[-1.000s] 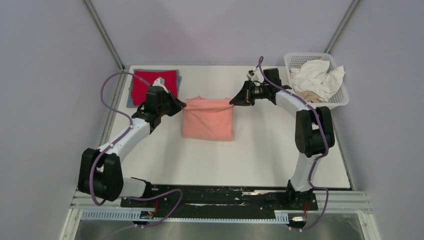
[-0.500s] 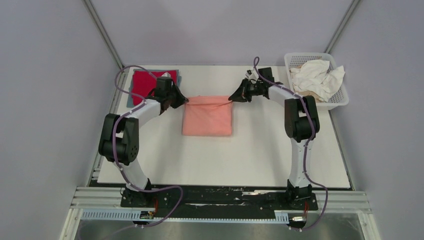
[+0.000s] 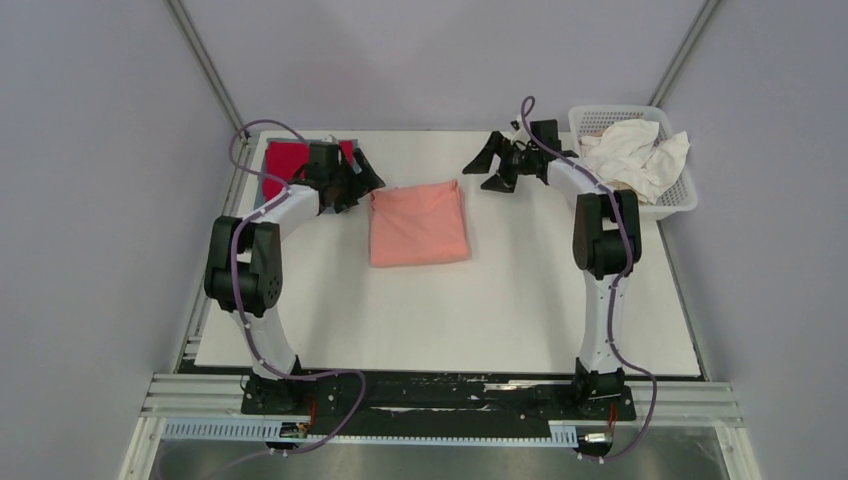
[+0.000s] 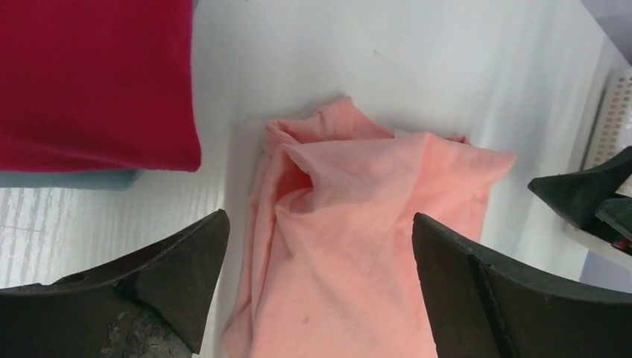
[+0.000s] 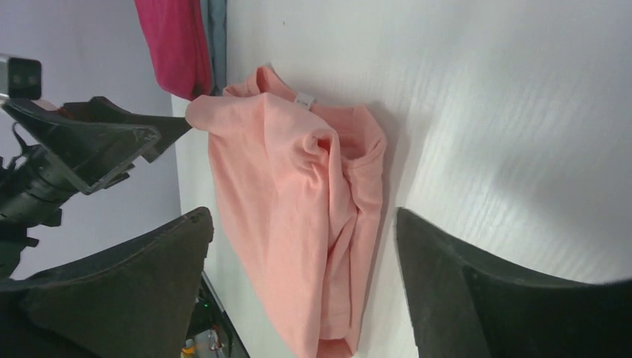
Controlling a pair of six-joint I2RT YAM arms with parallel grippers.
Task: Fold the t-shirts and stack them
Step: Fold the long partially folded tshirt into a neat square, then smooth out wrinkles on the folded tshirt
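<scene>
A folded salmon-pink t-shirt [image 3: 418, 222] lies flat on the white table [image 3: 520, 300], its far edge bunched into loose wrinkles [image 4: 358, 239] [image 5: 283, 186]. My left gripper [image 3: 363, 178] [image 4: 319, 220] hovers open just off the shirt's far left corner, with nothing between its fingers. My right gripper [image 3: 483, 169] [image 5: 304, 212] stands open a little beyond the far right corner, clear of the cloth. A folded red t-shirt [image 3: 283, 160] [image 4: 89, 74] rests on a grey-blue one [image 3: 261, 197] [image 4: 67, 179] at the far left, partly hidden by my left arm.
A white lattice basket [image 3: 682, 205] at the far right corner holds crumpled white t-shirts [image 3: 635, 150] over a beige one [image 3: 615, 190]. Grey walls and metal frame posts close in the table's sides. Both arms reach far back.
Both grippers have opened and let go of the pink shirt's far edge, then drawn outward and back. The shirt has settled flat, slightly turned.
</scene>
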